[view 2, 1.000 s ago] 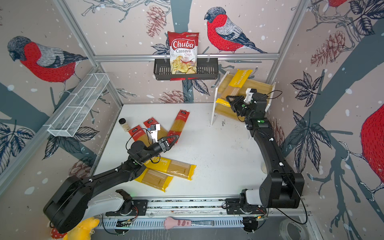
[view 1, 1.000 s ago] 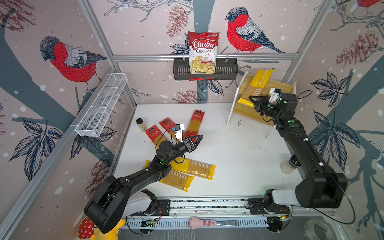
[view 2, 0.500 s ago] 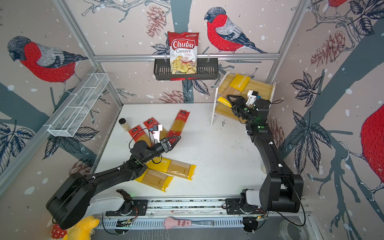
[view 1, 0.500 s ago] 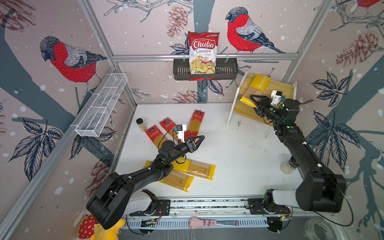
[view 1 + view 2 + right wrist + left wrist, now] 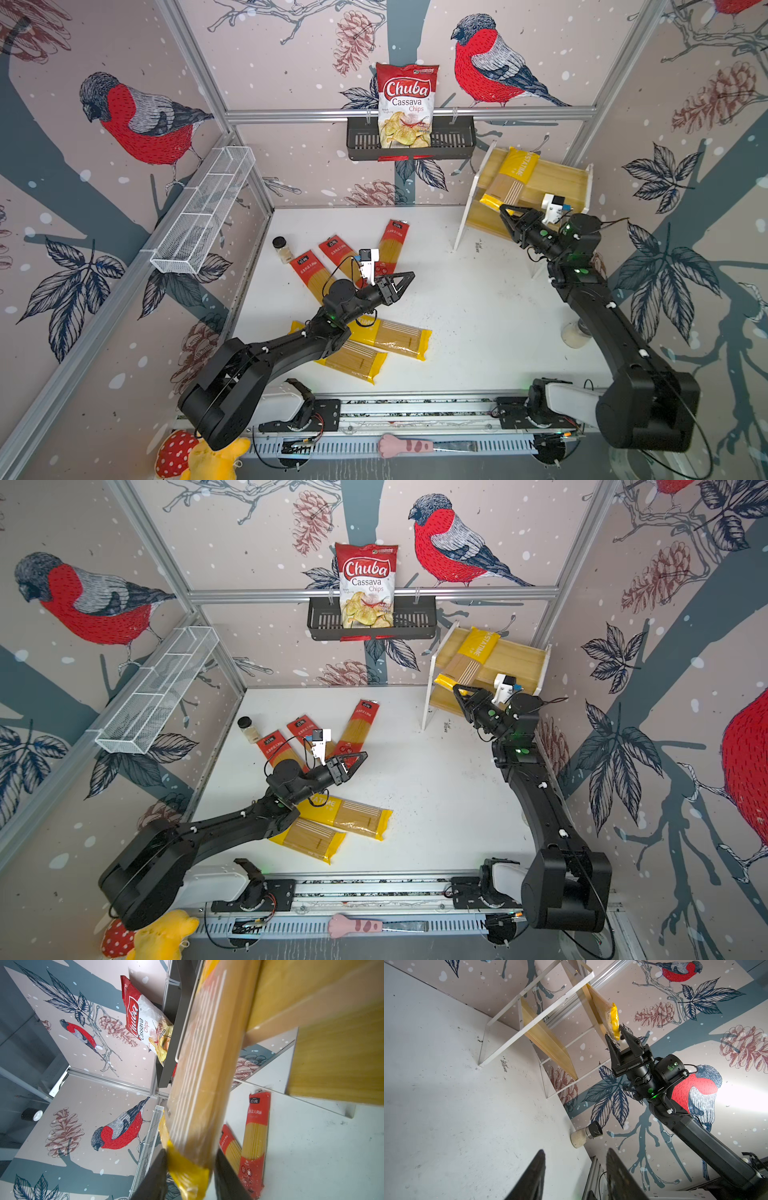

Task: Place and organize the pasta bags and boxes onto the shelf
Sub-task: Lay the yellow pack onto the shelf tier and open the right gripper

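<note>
Two matte-black jointed arms (image 5: 270, 353), white wrist-camera blocks (image 5: 552, 205), green status lights (image 5: 651, 1091), thin black cables (image 5: 614, 220).

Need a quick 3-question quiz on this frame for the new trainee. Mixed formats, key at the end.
1. How many pasta packets lie on the table?
2. True or false: the left gripper holds a red-ended packet.
3. What sits between the fingers of the right gripper?
A) the chips bag
B) the yellow end of the packet on the shelf, which overhangs the shelf
C) the spice jar

Key
1. Five: three red-ended packets, two yellow.
2. False: its jaws are open and empty, above the table.
3. B
</note>
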Robot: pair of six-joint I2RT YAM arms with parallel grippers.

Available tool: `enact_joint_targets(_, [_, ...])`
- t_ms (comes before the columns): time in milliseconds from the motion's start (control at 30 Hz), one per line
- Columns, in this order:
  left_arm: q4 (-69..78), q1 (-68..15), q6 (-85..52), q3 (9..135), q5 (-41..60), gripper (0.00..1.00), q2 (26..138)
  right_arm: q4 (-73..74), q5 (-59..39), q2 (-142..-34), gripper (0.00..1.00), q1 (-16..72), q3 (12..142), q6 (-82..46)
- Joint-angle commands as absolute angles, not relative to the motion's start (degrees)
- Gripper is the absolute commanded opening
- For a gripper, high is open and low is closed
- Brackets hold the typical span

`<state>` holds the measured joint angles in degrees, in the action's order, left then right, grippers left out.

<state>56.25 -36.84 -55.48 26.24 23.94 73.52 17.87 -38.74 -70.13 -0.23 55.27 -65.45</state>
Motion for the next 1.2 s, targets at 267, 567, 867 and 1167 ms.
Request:
enact_joint_targets(267, [56.43,-37.88,-53.97,27.12,23.07,0.48,73.87,10.81,-39.52,-75.82,0.10,-3.08,65.88,-56.45])
enact_joint_targets(567, [56.78,-38.28,-53.97,27.51,23.04,0.48,74.88,10.99,-44.07,-79.54,0.06,-1.55,66.80,-55.16])
enact_joint_targets(867, [56.90,-38.58,-53.97,27.69,23.02,0.48,75.33,12.87,-45.39,-79.79,0.06,-0.98,66.09,-56.76])
enact_joint_targets(1167, [56.47,-38.67,-53.86,27.67,22.86,0.48,75.10,13.04,-44.74,-80.85,0.06,-1.54,66.61,-56.99])
